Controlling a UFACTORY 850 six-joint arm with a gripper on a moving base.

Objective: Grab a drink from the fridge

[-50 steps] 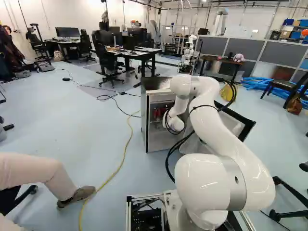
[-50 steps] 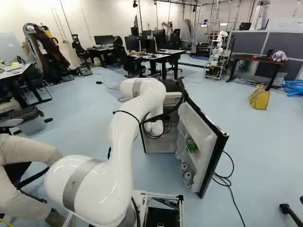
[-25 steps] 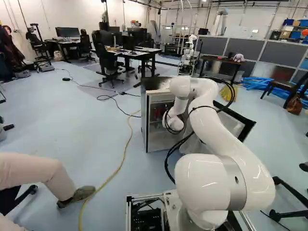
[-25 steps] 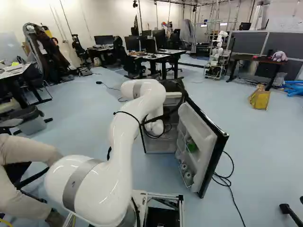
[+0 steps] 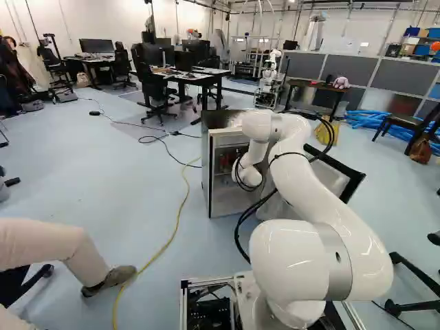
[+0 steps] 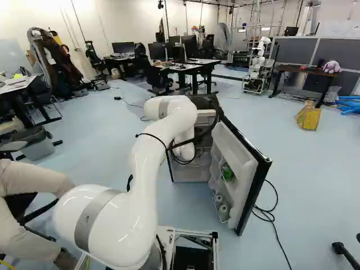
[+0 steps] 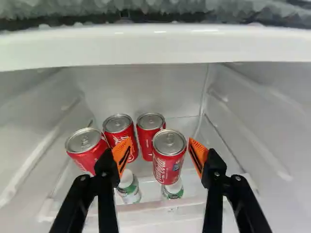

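Arm [image 5: 309, 265] reaches to fridge [image 5: 221, 124] at far side; door [image 6: 242, 163] open to right. Claw [image 7: 159, 141] released, fingers apart, inside fridge. Red can [image 7: 167, 162] between fingers, ungripped; two red cans [image 7: 119, 134] farther in, one [image 7: 86, 151] beside a finger.

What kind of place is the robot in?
Probably a robot workshop or lab: there are desks with computers, another robot farther back, and loose cables on the floor.
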